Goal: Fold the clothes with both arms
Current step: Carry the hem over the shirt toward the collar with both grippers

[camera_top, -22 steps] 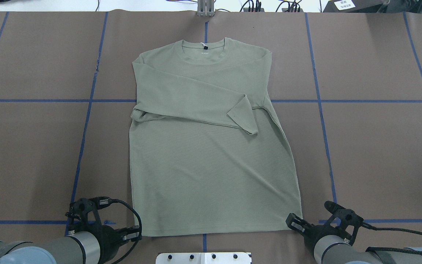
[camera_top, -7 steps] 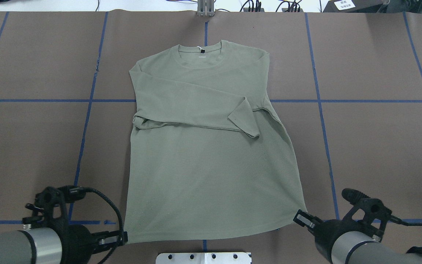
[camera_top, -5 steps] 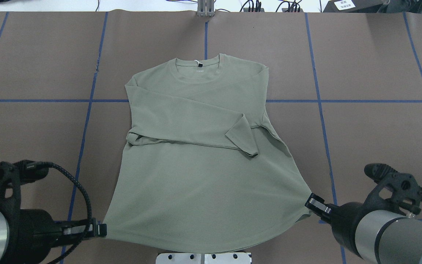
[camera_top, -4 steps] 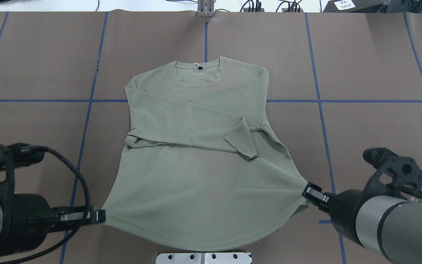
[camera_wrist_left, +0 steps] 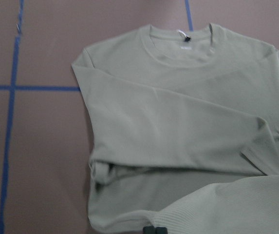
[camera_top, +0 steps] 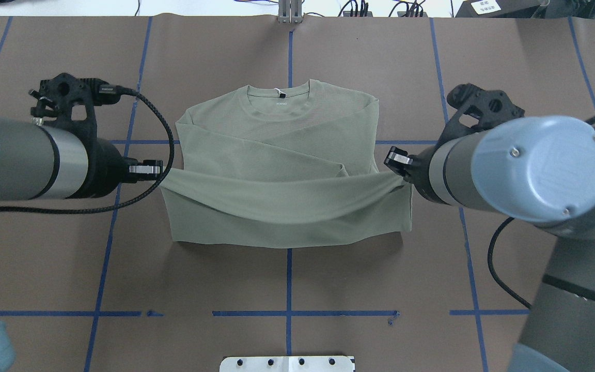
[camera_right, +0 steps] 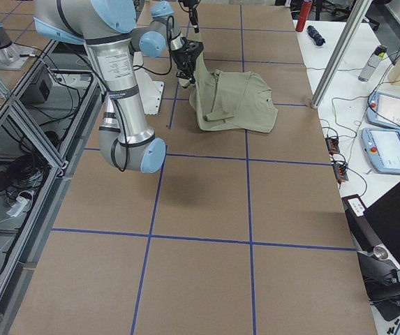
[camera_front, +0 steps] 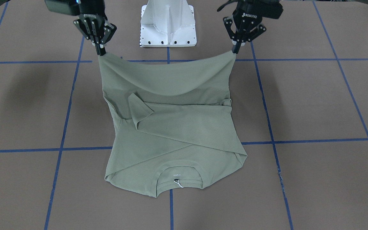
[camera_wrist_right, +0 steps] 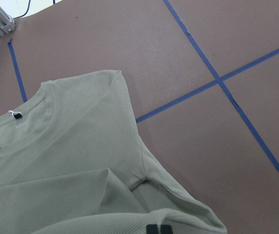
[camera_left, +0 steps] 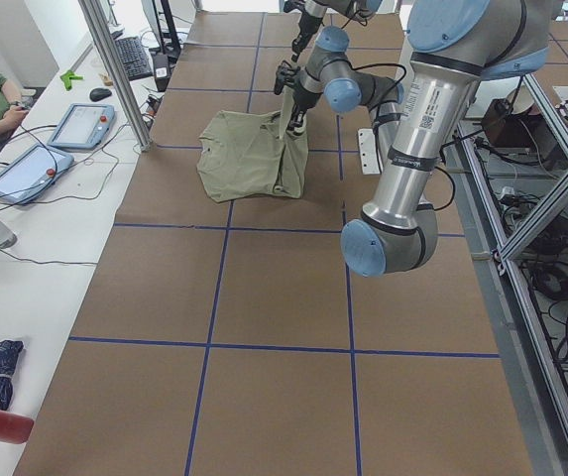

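At the left middle of the overhead view the left end effector (camera_top: 158,168) is clenched on one corner of the hem (camera_top: 277,185) of the sage-green shirt (camera_top: 283,164). Less than a second ago this corner was down near the bottom left of the frame. It has since been raised and carried up-frame, and the arm now reaches in level with the crossed sleeve (camera_top: 235,150). In the centre, the shirt lies on the brown bench (camera_top: 44,248), with its collar (camera_top: 278,98) in the same upper-centre spot as before. The lower body, which had been spread wide towards the bottom edge, is now doubled over itself. The hem hangs as a sagging band between the two grips, clear of the layers beneath (the front-facing view shows it slung in the air in a shallow curve). At the right middle the right end effector (camera_top: 395,157) is likewise pinched shut on the other hem corner and has travelled the same way, so the two stand about level. I judge the bottom-to-top fold to be roughly half made: the crease has formed, but the hem must still be carried over the sleeves towards the shoulders, lowered flat and let go.
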You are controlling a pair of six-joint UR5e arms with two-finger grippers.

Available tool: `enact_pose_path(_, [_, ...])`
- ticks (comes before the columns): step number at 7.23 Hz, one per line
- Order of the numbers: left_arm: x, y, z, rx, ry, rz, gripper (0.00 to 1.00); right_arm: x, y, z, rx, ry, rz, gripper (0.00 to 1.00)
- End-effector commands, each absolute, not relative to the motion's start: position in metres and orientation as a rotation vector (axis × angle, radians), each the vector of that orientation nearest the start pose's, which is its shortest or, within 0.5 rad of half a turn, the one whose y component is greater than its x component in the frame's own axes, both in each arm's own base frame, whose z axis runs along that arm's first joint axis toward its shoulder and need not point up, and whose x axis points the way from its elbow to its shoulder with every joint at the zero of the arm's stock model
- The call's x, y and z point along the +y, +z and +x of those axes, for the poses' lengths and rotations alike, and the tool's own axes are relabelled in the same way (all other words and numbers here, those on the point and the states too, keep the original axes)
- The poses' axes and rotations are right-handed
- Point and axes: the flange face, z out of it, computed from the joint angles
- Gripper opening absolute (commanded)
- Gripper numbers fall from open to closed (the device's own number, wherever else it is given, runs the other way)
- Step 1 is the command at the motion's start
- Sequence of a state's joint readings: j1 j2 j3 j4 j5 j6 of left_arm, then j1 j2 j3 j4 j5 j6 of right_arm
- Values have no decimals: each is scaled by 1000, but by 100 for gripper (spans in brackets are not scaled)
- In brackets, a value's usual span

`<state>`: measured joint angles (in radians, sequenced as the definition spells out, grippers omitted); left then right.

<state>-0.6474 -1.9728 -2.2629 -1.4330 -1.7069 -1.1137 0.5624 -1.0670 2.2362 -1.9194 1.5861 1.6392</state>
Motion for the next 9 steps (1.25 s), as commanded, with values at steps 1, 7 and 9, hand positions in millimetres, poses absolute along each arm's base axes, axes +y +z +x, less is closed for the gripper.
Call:
enact_pose_path(1, [-472, 198, 309, 783, -140, 457, 0, -487, 197, -378, -837, 599, 240, 0])
enact_pose_path(7, [-606, 310, 414, 697, -180, 484, 0, -658, 235, -486, -723, 606, 251, 0])
enact_pose_path(9, [-630, 333, 437, 677, -163, 480, 0, -668, 253, -482, -688, 579, 251, 0])
